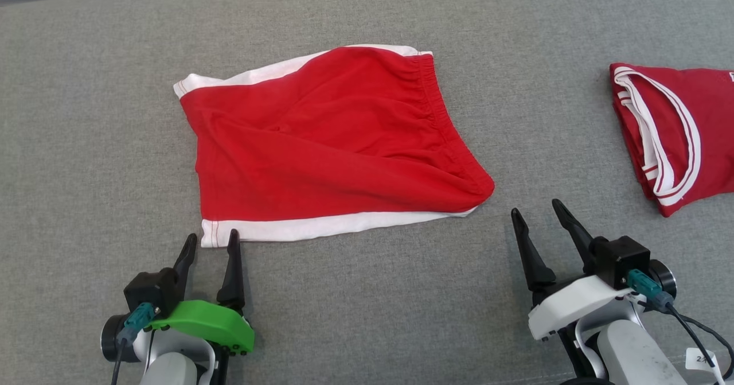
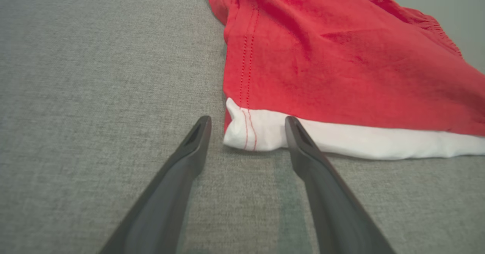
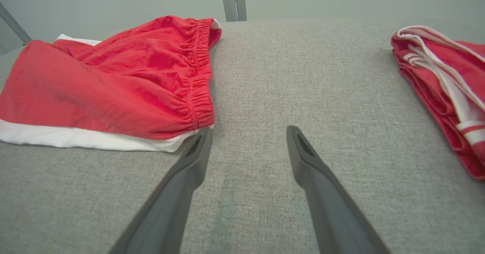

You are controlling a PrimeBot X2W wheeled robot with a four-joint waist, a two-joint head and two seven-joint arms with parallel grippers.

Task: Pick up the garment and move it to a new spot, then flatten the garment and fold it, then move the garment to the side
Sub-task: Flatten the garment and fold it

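Your left claw [image 1: 212, 237] is wide open and empty, low over the grey worktop [image 1: 367, 293], with the white hem corner [image 2: 246, 133] of the red shorts [image 1: 332, 138] just ahead between its fingertips. Your right claw [image 1: 537, 208], equally wide and empty, sits just beside the shorts' near waistband end. The shorts lie mid-worktop, slightly rumpled. A folded red garment [image 1: 676, 132] rests well apart on the right. For a clean grip, ease both claws forward, pinch every layer together, and lift evenly.

Bright, even light; a thin soft shadow hugs the near hem of the shorts [image 1: 332, 144]. Wrist views soften beyond the shorts.
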